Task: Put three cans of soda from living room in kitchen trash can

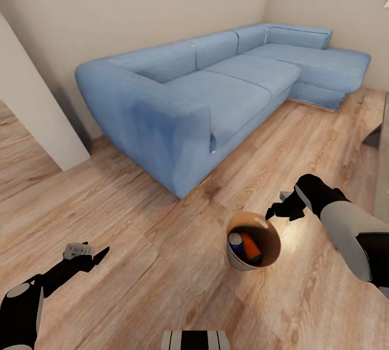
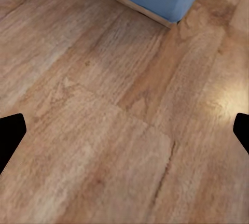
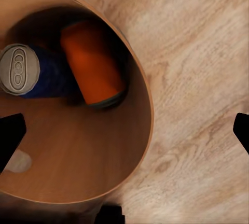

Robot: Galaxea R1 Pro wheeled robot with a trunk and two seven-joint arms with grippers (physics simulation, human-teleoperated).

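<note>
Closest to the head camera, at the lower edge, a striped black-and-white part of the robot's own body shows over the pale wood floor. Just beyond it the tash can stands on the floor, upright, its brown inside seen from above, and two of the cans lie in it side by side: the blue can and the orange can. From the right wrist camera the blue can shows its silver top and the orange can leans against it deep in the bin; whether a third can hides beneath them I cannot tell, since the bottom is in shadow. The right gripper hovers just beside and above the rim, fingers spread and holding nothing. The left gripper hangs well apart over bare floor, also spread and empty. Behind stands the blue sofa, so the bin is in the living room, not the kitchen. By my reading the collecting step is well along, with two cans visibly binned, and the hauling step is not yet done. The next move calls either for finding the third can, or for taking the bin by its rim and keeping it upright on the way to the kitchen so nothing rolls out.
</note>
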